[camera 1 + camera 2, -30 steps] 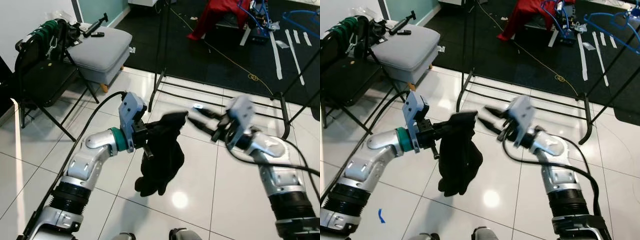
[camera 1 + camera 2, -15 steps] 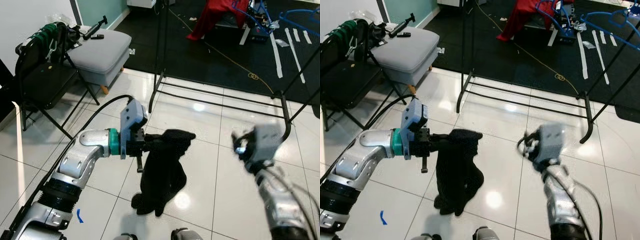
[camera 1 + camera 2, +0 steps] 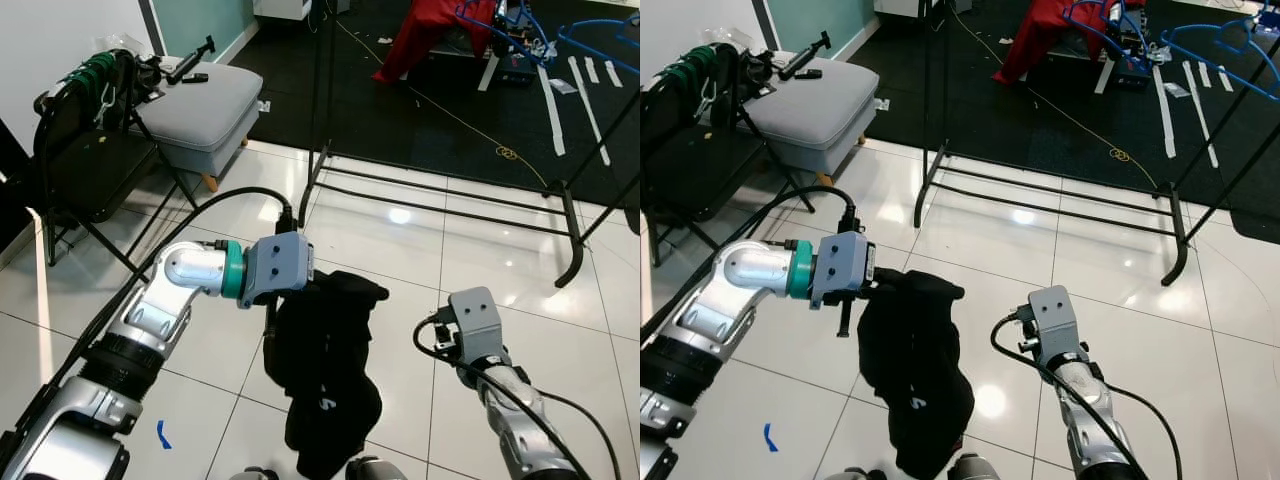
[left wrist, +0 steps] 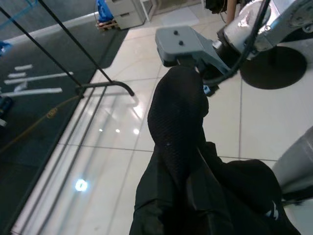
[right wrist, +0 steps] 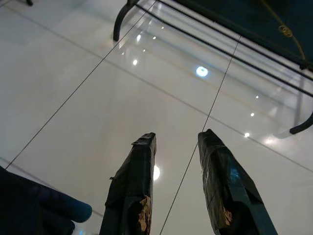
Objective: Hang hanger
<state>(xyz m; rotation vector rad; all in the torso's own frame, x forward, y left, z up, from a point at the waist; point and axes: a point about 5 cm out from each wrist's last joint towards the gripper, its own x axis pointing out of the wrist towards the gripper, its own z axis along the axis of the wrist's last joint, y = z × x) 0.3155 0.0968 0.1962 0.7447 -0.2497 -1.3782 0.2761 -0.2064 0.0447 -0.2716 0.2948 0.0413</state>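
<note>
Left end effector [image 3: 300, 290] is clamped on the black garment [image 3: 325, 370], which we see hanging limp from it over the white tile floor [image 3: 480, 260], on the near side of the black clothes rack [image 3: 440, 195]. Right end effector [image 5: 178, 191] hangs low beside the garment, nearer us than the rack, its two black fingers [image 5: 134, 181] spread apart, holding nothing.

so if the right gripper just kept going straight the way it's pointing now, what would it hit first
Most likely the white tiled floor. The right gripper has its fingers apart with nothing between them and points down at bare tile. The black rack's base bars lie further along, though depth is hard to judge.
</note>
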